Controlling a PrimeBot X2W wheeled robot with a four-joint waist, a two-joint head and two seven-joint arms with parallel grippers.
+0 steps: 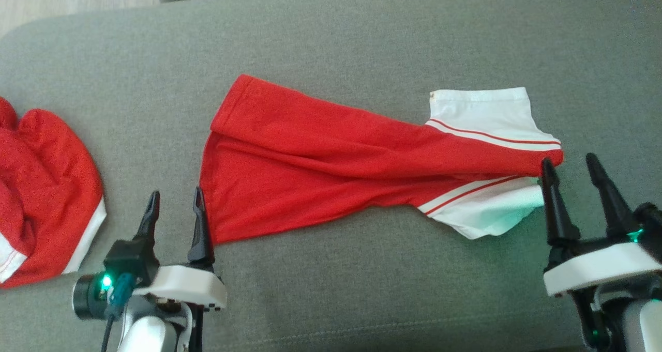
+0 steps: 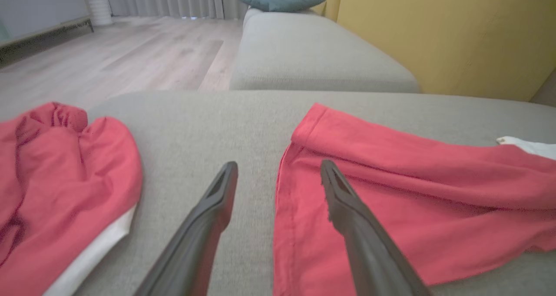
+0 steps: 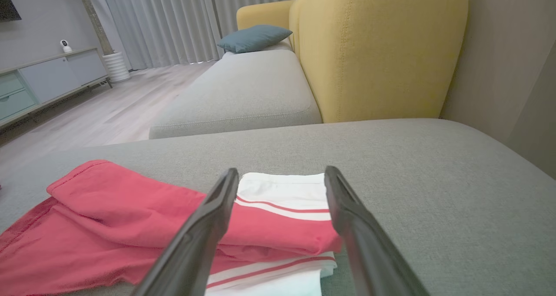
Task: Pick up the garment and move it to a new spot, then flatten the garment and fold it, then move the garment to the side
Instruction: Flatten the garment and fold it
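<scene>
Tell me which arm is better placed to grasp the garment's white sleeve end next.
Right: the right gripper is open beside the white sleeves of the red garment; the left gripper sits at the hem end.

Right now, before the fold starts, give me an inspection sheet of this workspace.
Surface: grey fabric sofa seat, flat, both garments on it.
Job's things: red jersey garment with white striped sleeves, lying narrowed lengthwise, creased.
Clutter: crumpled red and white cloth heap at the left.
Claws: left claw open at the red hem; right claw open at the sleeve end; both empty.
Cables: dark cable hanging from the left wrist.
Surroundings: yellow upholstered backrest, blue cushion, pale wooden floor.
</scene>
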